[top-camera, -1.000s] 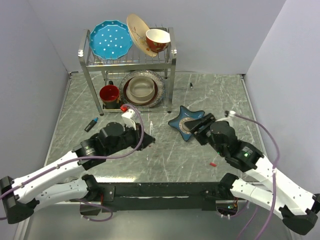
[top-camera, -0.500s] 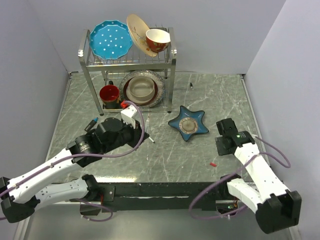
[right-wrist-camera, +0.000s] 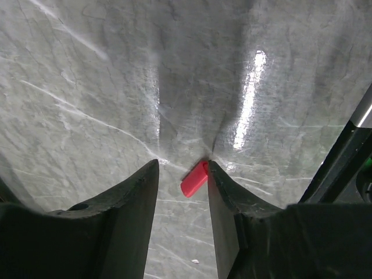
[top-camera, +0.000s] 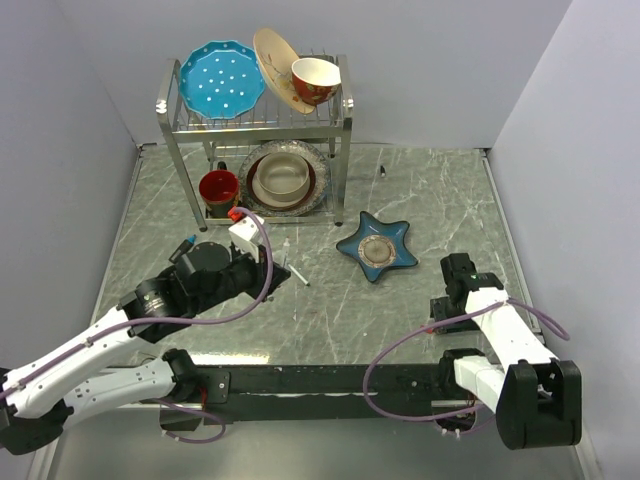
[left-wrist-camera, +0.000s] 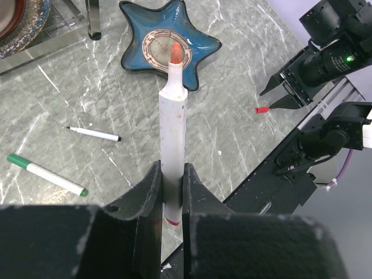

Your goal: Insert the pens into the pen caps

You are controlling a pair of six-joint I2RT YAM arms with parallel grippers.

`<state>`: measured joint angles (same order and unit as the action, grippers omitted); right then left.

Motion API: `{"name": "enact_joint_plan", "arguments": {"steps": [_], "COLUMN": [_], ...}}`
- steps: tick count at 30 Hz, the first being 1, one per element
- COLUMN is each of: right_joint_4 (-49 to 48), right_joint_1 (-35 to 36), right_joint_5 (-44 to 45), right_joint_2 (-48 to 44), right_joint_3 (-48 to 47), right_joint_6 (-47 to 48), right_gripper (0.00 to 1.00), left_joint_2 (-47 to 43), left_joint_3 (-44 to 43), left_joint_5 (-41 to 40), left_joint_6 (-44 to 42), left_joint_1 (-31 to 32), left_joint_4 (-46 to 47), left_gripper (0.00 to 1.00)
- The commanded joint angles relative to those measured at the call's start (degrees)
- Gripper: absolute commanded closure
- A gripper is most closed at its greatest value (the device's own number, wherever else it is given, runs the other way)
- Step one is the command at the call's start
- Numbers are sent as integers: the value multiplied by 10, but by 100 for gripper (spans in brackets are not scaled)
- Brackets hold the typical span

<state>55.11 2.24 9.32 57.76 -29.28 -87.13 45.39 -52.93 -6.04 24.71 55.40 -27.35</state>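
My left hand [left-wrist-camera: 172, 174] is clamped on the white-barrelled pen with the bare red tip [left-wrist-camera: 172, 116]. It has drawn back a little to the left and holds the pen out above the grey marbled worktop [left-wrist-camera: 232, 133]. My right hand [right-wrist-camera: 182, 168] has swung away from the blue star-shaped dish [top-camera: 375, 247] and dropped to the near edge. Its fingers are parted either side of the small red plastic cap [right-wrist-camera: 195, 178], which lies on the worktop just beside one finger. I judge gripping that cap comes next.
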Motion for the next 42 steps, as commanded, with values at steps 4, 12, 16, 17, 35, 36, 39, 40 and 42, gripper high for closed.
{"name": "enact_joint_plan", "arguments": {"steps": [4,12,16,17,35,36,39,40,42], "right_joint_4": [-17,-23,-3,3,3,1,-11,-18,-23], "right_joint_1": [-5,-5,-5,-4,-4,-4,-4,-4,-3], "right_joint_5": [-10,-12,-4,-4,-45,-46,-54,-61,-62], "right_joint_2": [-3,7,1,-1,-8,-6,1,3,10], "right_joint_3": [10,17,-1,-2,10,11,18,20,22], "right_joint_6": [-1,3,3,5,10,9,8,9,10], "right_gripper": [53,54,54,54,53,54,55,55,56], "left_joint_2": [9,7,5,5,3,3,2,1,0], "left_joint_3": [-5,-4,-5,-5,-9,-9,-8,-8,-7], "left_joint_5": [-7,-7,-8,-9,-17,-17,-16,-16,-18], "left_joint_6": [-7,-10,-10,-10,-12,-11,-11,-11,-11], "left_joint_1": [2,2,2,2,2,2,2,2,2], "left_joint_4": [5,5,5,5,0,0,-1,-1,0], "left_gripper": [99,99,99,99,99,99,99,99,99]}}
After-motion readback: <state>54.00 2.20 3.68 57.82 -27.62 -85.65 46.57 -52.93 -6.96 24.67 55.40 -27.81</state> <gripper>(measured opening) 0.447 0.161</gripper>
